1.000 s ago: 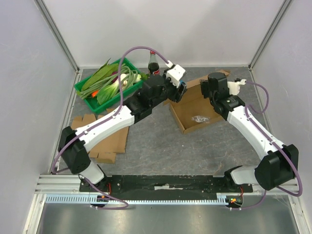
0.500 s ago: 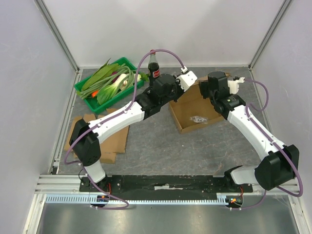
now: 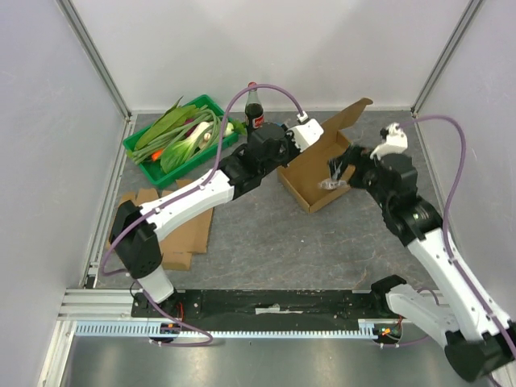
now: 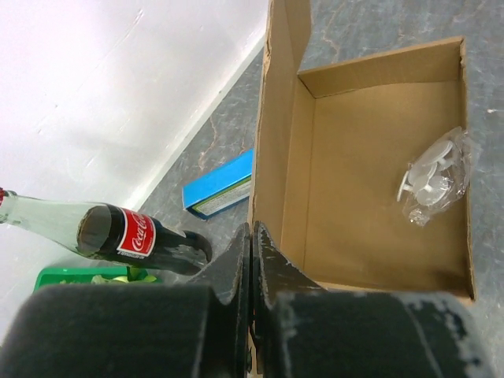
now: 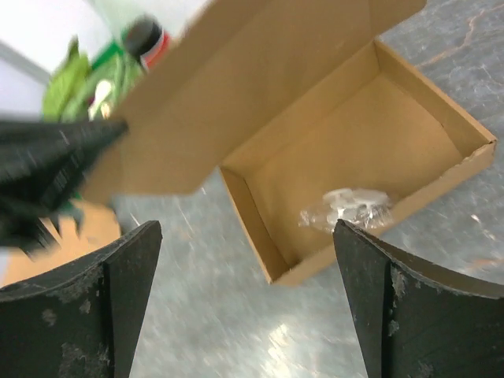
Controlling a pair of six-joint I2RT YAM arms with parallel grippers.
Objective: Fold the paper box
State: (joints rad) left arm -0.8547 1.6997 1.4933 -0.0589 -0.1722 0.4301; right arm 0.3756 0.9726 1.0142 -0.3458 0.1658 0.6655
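The brown paper box (image 3: 310, 171) lies open on the grey table, and a small clear bag of white parts (image 3: 330, 184) rests on its floor. Its lid (image 3: 345, 122) stands raised at the back. My left gripper (image 3: 316, 139) is shut on the lid's left edge; in the left wrist view the fingers (image 4: 252, 232) pinch the cardboard edge (image 4: 272, 118), with the bag (image 4: 433, 177) at the right. My right gripper (image 3: 343, 165) hovers open over the box's right side. Between its wide fingers (image 5: 246, 228) I see the box (image 5: 315, 177) and the bag (image 5: 346, 206).
A cola bottle (image 3: 253, 109) stands behind the box, beside a green tray (image 3: 137, 151) of vegetables at the back left. A small blue carton (image 4: 220, 185) lies near the bottle. Flat cardboard sheets (image 3: 181, 230) lie at the left.
My left gripper closed on the lid edge, and the lid now stands up. My right gripper opened wide and drew back from the box's far right towards the near side.
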